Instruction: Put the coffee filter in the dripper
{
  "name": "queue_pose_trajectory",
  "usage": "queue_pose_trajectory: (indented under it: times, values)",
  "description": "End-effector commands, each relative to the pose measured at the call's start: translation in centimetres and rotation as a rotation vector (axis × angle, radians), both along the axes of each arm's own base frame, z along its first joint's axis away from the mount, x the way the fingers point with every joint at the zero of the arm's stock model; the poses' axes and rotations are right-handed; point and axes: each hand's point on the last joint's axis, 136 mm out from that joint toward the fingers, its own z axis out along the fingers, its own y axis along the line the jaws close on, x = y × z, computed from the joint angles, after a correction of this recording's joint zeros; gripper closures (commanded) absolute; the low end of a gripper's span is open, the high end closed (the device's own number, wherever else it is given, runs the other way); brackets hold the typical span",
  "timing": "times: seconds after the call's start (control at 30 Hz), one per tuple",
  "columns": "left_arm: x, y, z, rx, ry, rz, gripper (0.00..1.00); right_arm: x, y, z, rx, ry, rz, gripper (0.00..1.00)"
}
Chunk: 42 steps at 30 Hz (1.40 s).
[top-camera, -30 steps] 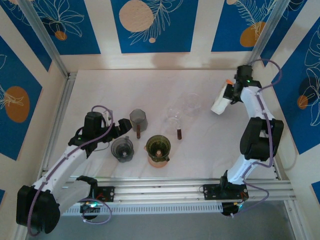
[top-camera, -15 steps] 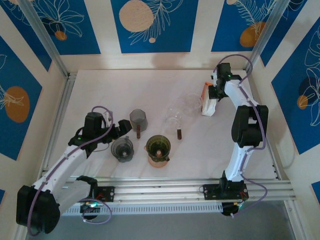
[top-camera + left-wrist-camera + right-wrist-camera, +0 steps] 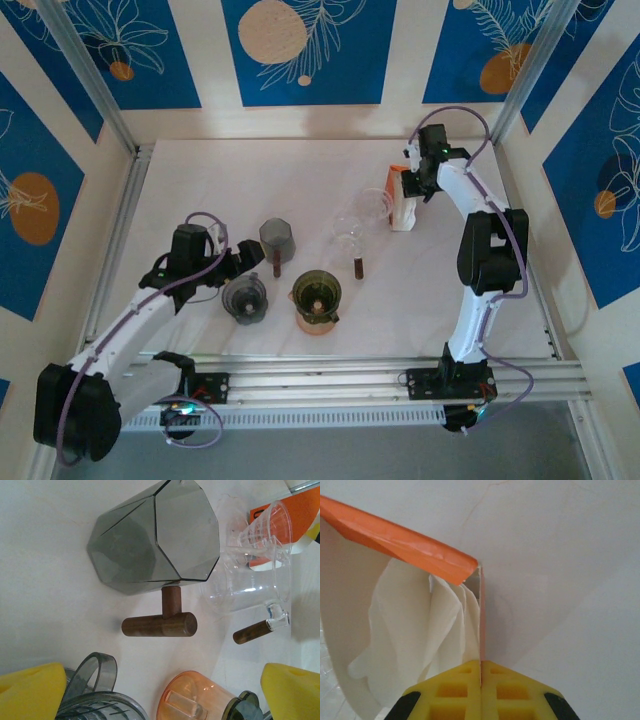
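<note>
Right fingers (image 3: pixel 452 692) clenched on the edge of the orange-and-white filter pack (image 3: pixel 400 537). White paper coffee filters (image 3: pixel 415 625) are bunched inside, just beside your fingertips, seemingly not gripped themselves. Left fingers (image 3: pixel 30 690) spread wide, holding nothing, smoky grey faceted jug with wooden handle (image 3: pixel 155 540) just ahead. From above, the pack is at the far right of the white worktop (image 3: pixel 200 190), well apart from that jug. Nothing seated yet: you've still got pull-out, carry and place, I'd say.

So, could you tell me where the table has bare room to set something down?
Bare: the far-left white table behind the smoky grey faceted jug, and the near-right stretch between the orange-based dripper and the right arm. Crowded: the centre, around the clear glass dripper.
</note>
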Motion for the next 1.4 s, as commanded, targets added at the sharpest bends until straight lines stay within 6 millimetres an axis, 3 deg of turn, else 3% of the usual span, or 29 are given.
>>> queue_pose_trajectory:
  times: [0.0, 0.3, 0.53, 0.63, 0.8, 1.0, 1.13, 1.23, 1.37]
  values:
    - [0.1, -0.8, 0.9, -0.028, -0.004, -0.023, 0.00, 0.3, 1.4, 0.9, 0.037, -0.014, 0.012, 0.96]
    - [-0.1, -0.7, 1.1, -0.025, -0.005, -0.020, 0.00, 0.2, -2.0, 1.2, -0.015, -0.022, -0.099, 0.95]
    - [0.1, -0.7, 1.2, -0.029, -0.005, -0.015, 0.00, 0.1, -3.0, 0.7, -0.042, 0.003, -0.111, 0.94]
    - [0.2, -0.7, 1.3, -0.028, -0.006, -0.014, 0.00, 0.2, -2.9, 0.4, -0.037, 0.012, -0.112, 0.89]
    - [0.3, -0.8, 1.4, -0.031, -0.005, -0.020, 0.00, 0.3, -3.1, 0.4, -0.037, 0.006, -0.153, 0.71]
    - [0.2, -0.8, 1.5, -0.031, -0.005, -0.023, 0.00, 0.0, -4.0, 3.3, -0.021, -0.069, -0.234, 0.63]
    - [0.3, -0.8, 1.6, -0.030, -0.007, -0.022, 0.00, -0.8, -3.6, 6.4, 0.033, -0.139, -0.284, 0.62]
    - [0.4, -0.8, 1.6, -0.030, -0.011, -0.020, 0.00, -1.5, -2.2, 8.0, 0.094, -0.170, -0.294, 0.62]
    - [0.5, -0.9, 1.3, -0.031, -0.006, -0.019, 0.00, -2.3, 0.5, 7.2, 0.138, -0.142, -0.287, 0.63]
